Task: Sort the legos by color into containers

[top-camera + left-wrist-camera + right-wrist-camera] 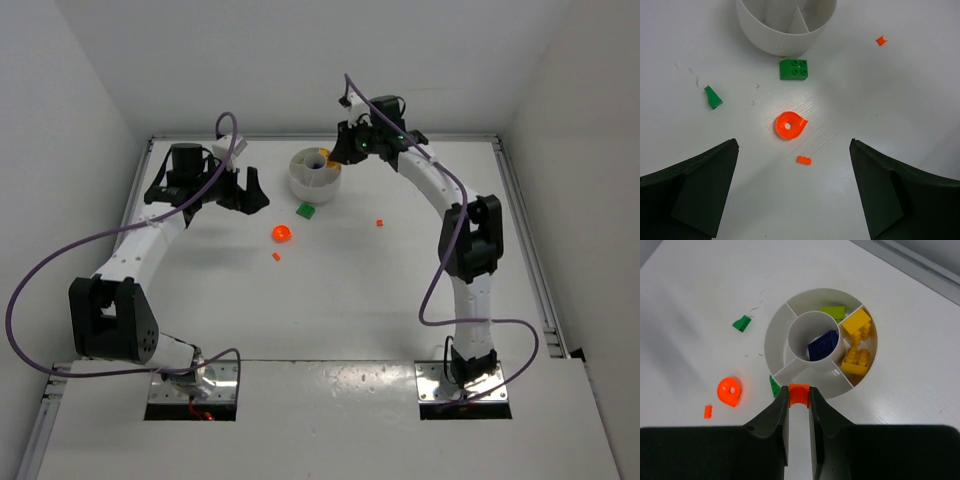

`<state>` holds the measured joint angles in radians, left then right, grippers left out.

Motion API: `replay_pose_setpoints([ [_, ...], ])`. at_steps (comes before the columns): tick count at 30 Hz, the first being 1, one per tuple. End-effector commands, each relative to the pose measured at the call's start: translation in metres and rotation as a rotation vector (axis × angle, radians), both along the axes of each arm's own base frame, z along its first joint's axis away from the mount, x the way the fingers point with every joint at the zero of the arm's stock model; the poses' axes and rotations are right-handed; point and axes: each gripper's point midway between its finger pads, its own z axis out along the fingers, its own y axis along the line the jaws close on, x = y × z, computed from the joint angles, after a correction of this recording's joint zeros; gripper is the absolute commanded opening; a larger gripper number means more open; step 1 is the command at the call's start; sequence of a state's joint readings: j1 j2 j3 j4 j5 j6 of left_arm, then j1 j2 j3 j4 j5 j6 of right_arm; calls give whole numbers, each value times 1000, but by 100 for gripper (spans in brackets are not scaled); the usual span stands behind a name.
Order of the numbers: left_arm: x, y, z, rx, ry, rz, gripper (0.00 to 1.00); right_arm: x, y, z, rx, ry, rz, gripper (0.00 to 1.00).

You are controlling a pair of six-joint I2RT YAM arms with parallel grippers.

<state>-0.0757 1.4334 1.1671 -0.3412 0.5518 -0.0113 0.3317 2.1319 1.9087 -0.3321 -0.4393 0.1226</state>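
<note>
Two arms reach over a white table (350, 310) strewn with legos. The right gripper (799, 396), at the far right edge of the round white dish (302, 181), has its fingers pinched together on a small orange-red bit (799, 390), which hangs just above the dish's rim.

Inside the dish, a dark blue brick (822, 345) sits in the centre well (801, 330). Yellow bricks (858, 340) fill one wedge, and a lime piece (832, 312) lies in the wedge next to it.

The left gripper (245, 198) hovers to the left of the dish with its fingers spread wide apart and nothing between them.

Loose on the table, a green brick (793, 69) rests just beside the near side of the dish. An orange-red round piece (789, 125) lies nearer and a little to the left, with a tiny orange-red block (803, 160) nearer again. Another orange-red scrap (380, 222) lies well apart to the right. A green slope piece (713, 97) lies by itself, apart from the green brick; the top view does not show it.
</note>
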Motion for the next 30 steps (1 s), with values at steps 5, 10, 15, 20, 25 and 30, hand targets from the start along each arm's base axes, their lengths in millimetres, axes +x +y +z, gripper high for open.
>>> replay_pose_setpoints([
  [5, 5, 4, 20, -18, -69, 19, 100, 10, 21, -19, 0, 17, -42, 3],
  [10, 6, 8, 20, -18, -69, 28, 100, 14, 33, -28, -11, 15, -39, 3],
  [15, 6, 12, 16, -17, -60, 37, 100, 17, 40, -36, -50, 8, -42, 6],
  [20, 5, 12, 19, -18, -69, 37, 100, 15, 40, -48, -82, 21, -52, 25],
  [25, 5, 12, 19, -18, -69, 37, 100, 13, 43, -42, -88, 3, -46, 44],
  [30, 3, 12, 24, -18, -81, 37, 100, 1, 26, -27, -99, -5, -62, 49],
])
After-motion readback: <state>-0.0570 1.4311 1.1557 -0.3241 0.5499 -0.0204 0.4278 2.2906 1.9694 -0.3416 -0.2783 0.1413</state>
